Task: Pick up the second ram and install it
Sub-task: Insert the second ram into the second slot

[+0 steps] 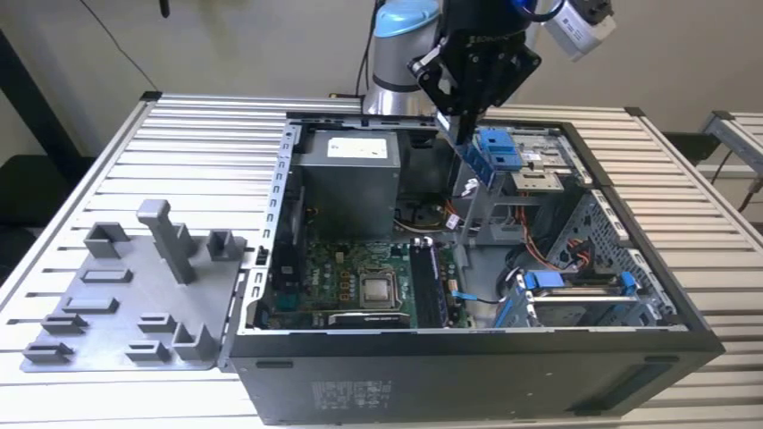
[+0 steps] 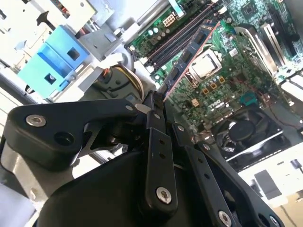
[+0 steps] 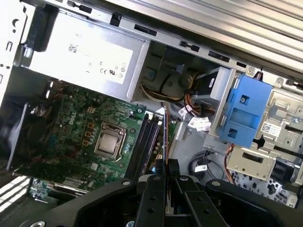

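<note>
Ram (image 2: 190,56): thin dark-blue PCB stick

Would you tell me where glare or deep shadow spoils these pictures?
In the second wrist view the bare metal beside the blue bracket is washed out white, and the pincer gripping the second ram reads as a dark mass; in the first wrist view the corner by the fan lies in shadow; the exterior view is evenly lit, only the case interior dimmer.
</note>
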`<state>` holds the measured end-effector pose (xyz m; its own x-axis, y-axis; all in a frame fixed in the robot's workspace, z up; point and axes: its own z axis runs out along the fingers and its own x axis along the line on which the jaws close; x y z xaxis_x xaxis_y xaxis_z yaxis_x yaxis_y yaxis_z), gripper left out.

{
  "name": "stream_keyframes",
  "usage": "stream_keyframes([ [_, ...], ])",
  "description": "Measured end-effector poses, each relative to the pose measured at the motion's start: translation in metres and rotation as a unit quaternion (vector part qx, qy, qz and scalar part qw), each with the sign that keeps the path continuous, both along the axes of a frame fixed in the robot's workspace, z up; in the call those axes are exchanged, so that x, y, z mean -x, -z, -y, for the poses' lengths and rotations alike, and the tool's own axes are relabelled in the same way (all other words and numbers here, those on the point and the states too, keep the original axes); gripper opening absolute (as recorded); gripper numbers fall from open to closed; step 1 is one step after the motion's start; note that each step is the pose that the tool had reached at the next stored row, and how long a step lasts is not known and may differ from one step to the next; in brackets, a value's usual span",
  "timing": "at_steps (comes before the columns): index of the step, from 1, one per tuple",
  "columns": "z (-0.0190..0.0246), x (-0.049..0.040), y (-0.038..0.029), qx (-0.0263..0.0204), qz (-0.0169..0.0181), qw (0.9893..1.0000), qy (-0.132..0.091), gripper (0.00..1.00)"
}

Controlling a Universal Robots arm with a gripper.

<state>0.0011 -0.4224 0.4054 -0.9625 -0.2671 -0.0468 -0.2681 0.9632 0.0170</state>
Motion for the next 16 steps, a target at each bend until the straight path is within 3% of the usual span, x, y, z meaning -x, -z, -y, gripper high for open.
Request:
stream_keyframes([
  [3, 0.0000, 0.0000, 0.0003, 0.0000, 0.0000, 0.9997, 0.025, 0.14],
  [7, 0.0000, 0.0000, 0.0007, 0.0000, 0.0000, 0.9983, 0.058, 0.14],
  [16, 0.0000, 0.0000, 0.0014, 0.0000, 0.0000, 0.9927, 0.121, 0.14],
])
